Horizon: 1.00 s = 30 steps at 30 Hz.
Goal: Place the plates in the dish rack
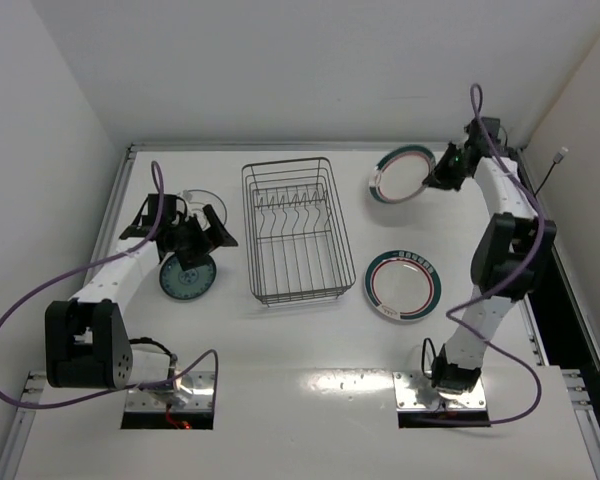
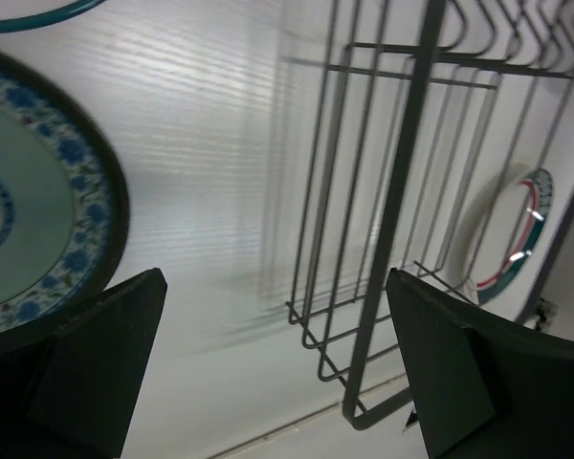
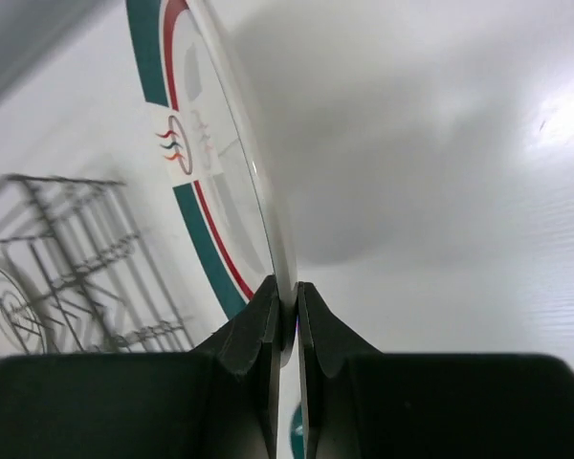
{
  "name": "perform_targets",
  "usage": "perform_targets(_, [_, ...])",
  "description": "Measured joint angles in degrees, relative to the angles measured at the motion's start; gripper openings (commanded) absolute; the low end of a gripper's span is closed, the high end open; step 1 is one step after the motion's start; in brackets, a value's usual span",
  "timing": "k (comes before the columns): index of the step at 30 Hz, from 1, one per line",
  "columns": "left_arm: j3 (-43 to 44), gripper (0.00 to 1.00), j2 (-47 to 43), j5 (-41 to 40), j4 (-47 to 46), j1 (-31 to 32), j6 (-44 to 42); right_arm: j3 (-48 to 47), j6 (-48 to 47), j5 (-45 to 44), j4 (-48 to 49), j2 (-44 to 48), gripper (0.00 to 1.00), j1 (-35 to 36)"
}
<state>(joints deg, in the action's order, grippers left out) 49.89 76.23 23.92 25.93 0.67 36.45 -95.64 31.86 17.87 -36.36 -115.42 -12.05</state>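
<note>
The grey wire dish rack (image 1: 290,230) stands mid-table with no plates in it. My right gripper (image 1: 442,178) is shut on the rim of a white plate with green and red bands (image 1: 398,175), held tilted at the back right. In the right wrist view the jaws pinch that plate (image 3: 210,143) at its edge (image 3: 287,306). A matching plate (image 1: 403,284) lies flat right of the rack. My left gripper (image 1: 180,225) hangs open above the teal patterned plate (image 1: 188,277), partly hiding a whitish plate (image 1: 212,197). The left wrist view shows the open left gripper (image 2: 277,373), the teal plate (image 2: 29,201) and the rack (image 2: 411,143).
White walls enclose the table on the left, back and right. The rack's near corner lies just right of my left gripper. A purple cable loops off each arm. The held plate sits close to the back edge.
</note>
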Motion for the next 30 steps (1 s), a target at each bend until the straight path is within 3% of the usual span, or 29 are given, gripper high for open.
perform_targets(5, [2.05,1.00,0.17,-8.13,5.35,0.00,0.07,-6.45,-0.02,-13.07,-0.70,13.68,0.00,8.07])
perform_targets(11, [3.80,1.00,0.17,-13.86,7.65,0.00,0.26,-4.46,-1.38,-22.10,-1.40,22.75,0.00,22.69])
perform_targets(24, [3.80,1.00,0.17,-16.33,8.48,0.00,1.77,-2.49,-4.07,-41.59,-11.72,19.56,0.00,38.10])
perform_targets(30, [3.80,1.00,0.17,-17.66,9.49,0.00,1.79,-9.60,-4.66,-47.69,-14.43,11.30,0.00,41.83])
